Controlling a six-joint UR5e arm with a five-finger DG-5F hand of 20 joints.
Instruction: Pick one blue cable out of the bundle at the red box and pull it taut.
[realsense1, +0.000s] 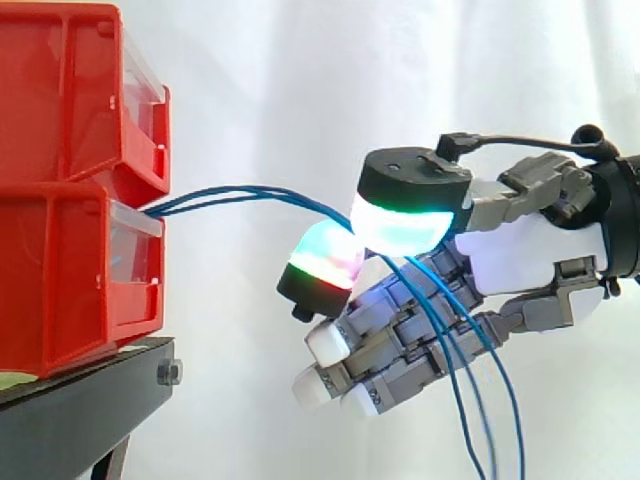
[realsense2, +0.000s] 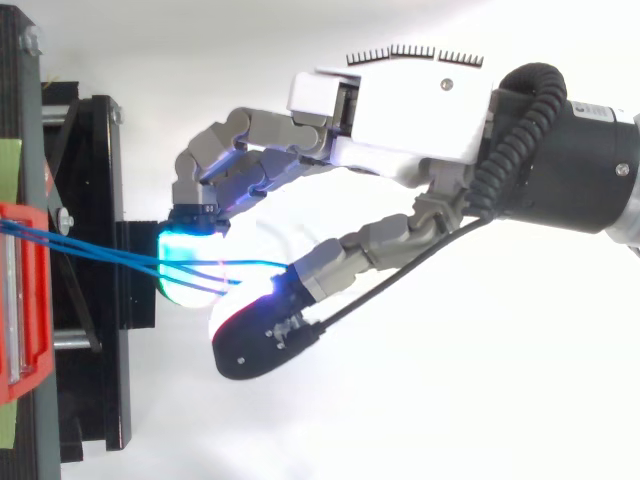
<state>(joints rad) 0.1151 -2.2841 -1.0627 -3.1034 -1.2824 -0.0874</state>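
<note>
A bundle of thin blue cables (realsense1: 215, 194) comes out between the two stacked red bins (realsense1: 60, 280) and runs right in a slight arch to my hand (realsense1: 540, 250). There the strands pass between two glowing fingertips (realsense1: 400, 220) that are pressed together, and then hang down past the palm (realsense1: 505, 400). The other fingers are curled underneath. From above, the cables (realsense2: 90, 248) leave the red bin (realsense2: 20, 300) and end between the cyan pad and the thumb of the hand (realsense2: 420, 110). I cannot tell how many strands are pinched.
The bins stand on a black stand (realsense1: 80, 410) at the left, seen from above as a black frame (realsense2: 95, 200). A white curtain is behind everything. The arm comes in from the right.
</note>
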